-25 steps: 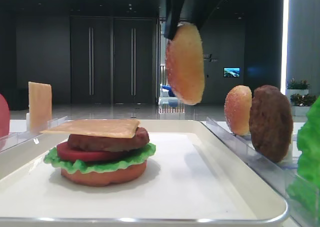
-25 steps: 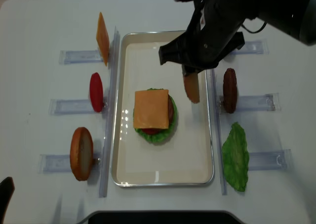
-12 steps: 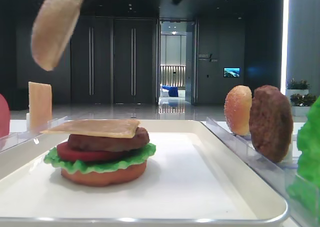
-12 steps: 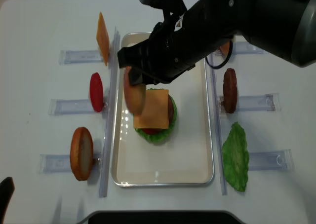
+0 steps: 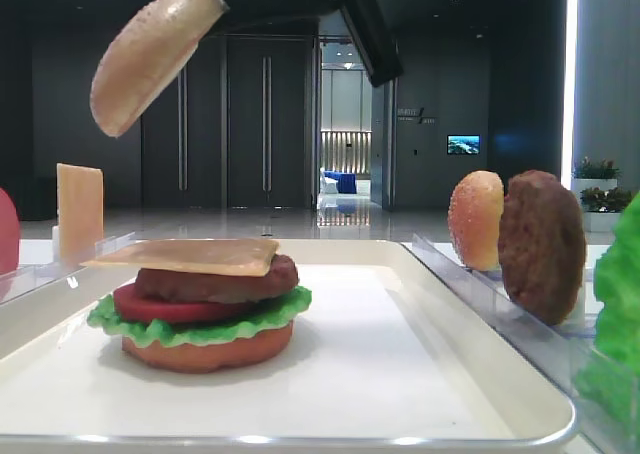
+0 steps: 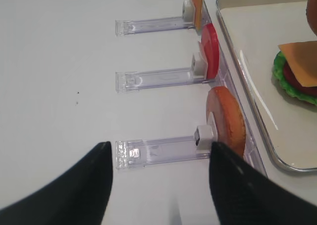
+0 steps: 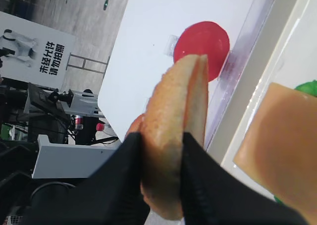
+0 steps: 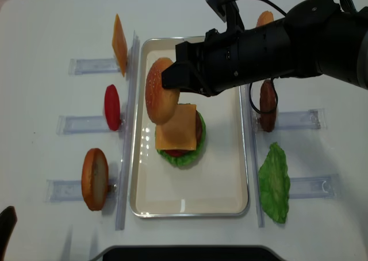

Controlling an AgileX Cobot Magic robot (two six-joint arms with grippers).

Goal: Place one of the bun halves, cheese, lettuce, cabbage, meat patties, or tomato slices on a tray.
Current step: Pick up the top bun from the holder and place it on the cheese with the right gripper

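Note:
My right gripper is shut on the rim of a seeded bun half. It holds the bun tilted in the air, dome facing up and left, above the left part of the cream tray. Just below and to its right on the tray stands a stack with a cheese square on top, then patty, tomato, lettuce and a flat orange bottom bun. My left gripper hangs open over the bare table, with nothing between its fingers.
Clear racks flank the tray. On the left stand a cheese slice, a tomato slice and an orange bottom bun. On the right are a second bun top, a meat patty and a lettuce leaf.
The right arm carried the bun from the tray's right side across to its left, and the bun has turned from edge-down to dome-up. The left gripper has not moved.

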